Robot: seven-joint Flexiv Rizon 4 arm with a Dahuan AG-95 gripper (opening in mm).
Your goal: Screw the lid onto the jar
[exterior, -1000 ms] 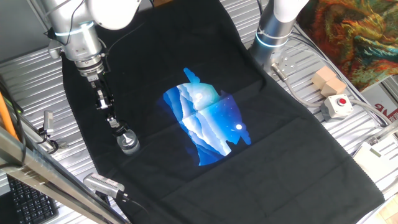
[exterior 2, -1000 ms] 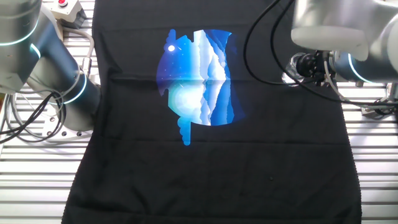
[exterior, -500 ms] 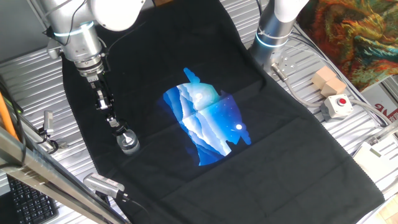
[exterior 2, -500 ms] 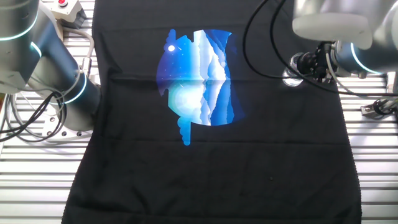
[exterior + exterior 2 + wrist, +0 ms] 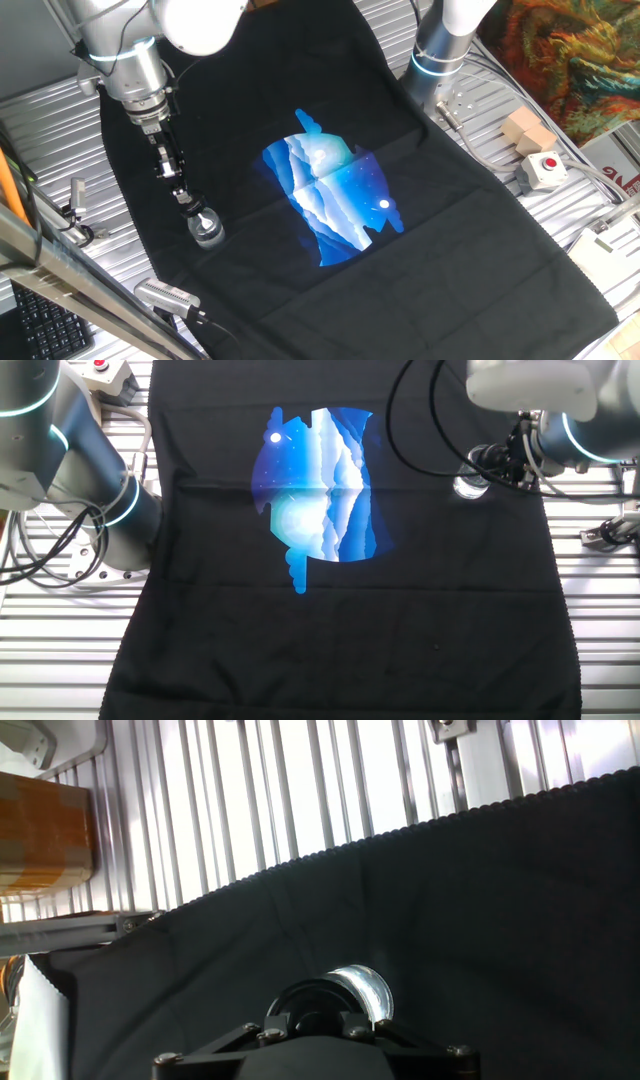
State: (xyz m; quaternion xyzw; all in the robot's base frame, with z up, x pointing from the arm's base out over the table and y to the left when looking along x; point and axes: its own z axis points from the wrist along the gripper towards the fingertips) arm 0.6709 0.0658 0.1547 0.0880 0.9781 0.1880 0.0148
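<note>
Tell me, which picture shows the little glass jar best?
One fixed view: the jar hangs whole over the black cloth in the gripper. The other fixed view shows only a glint by the arm; the hand view shows its rim.

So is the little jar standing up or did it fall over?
Neither. The jar hangs upright over the black cloth, its round top facing up, held in the gripper. Whether the lid is on, I cannot tell.

Black cloth (image 5: pixel 330 300) printed with a blue-and-white mountain scene (image 5: pixel 335 190); clear silvery jar (image 5: pixel 207 229); dark lid (image 5: pixel 315 1010); white box with red button (image 5: pixel 541 170); silver ribbed table (image 5: pixel 40 130)
</note>
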